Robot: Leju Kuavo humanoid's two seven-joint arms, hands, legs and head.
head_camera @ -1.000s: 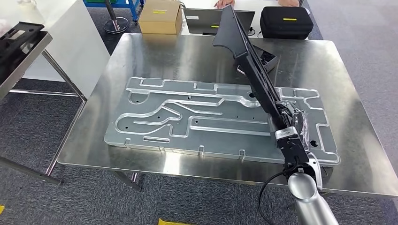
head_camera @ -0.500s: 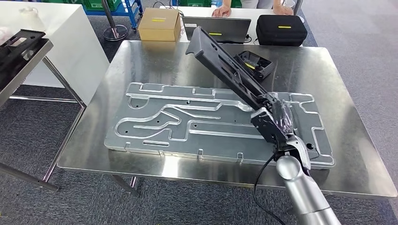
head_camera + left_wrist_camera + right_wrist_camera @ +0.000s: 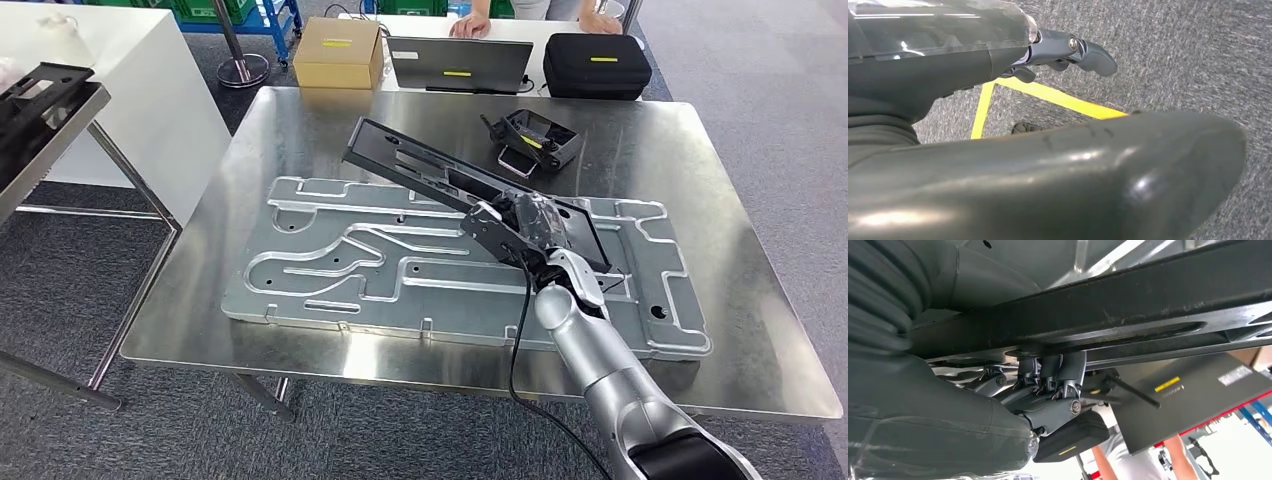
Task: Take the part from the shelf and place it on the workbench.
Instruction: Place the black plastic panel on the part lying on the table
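A long black frame-like part point(image 3: 420, 165) lies at a low tilt across the machined aluminium plate point(image 3: 330, 260) on the steel workbench point(image 3: 300, 120). My right hand point(image 3: 525, 225) grips its near end, over the plate's right half. The part's far end points toward the bench's back left and seems to reach past the plate's far edge. From the right wrist, the fingers point(image 3: 1048, 375) curl around the underside of the black part point(image 3: 1128, 305). My left hand point(image 3: 1058, 50) hangs over grey carpet, holding nothing, fingers loosely apart.
A black controller point(image 3: 535, 135) lies on the bench behind the part. Past the far edge stand a laptop point(image 3: 460, 62), a black case point(image 3: 597, 62) and a cardboard box point(image 3: 338, 48), with a person's hands point(image 3: 470, 25) there. The shelf point(image 3: 40, 100) with black parts is at the left.
The black part has swung down from steeply raised to a low tilt over the plate, its far end moving left. My right hand has moved forward and left with it.
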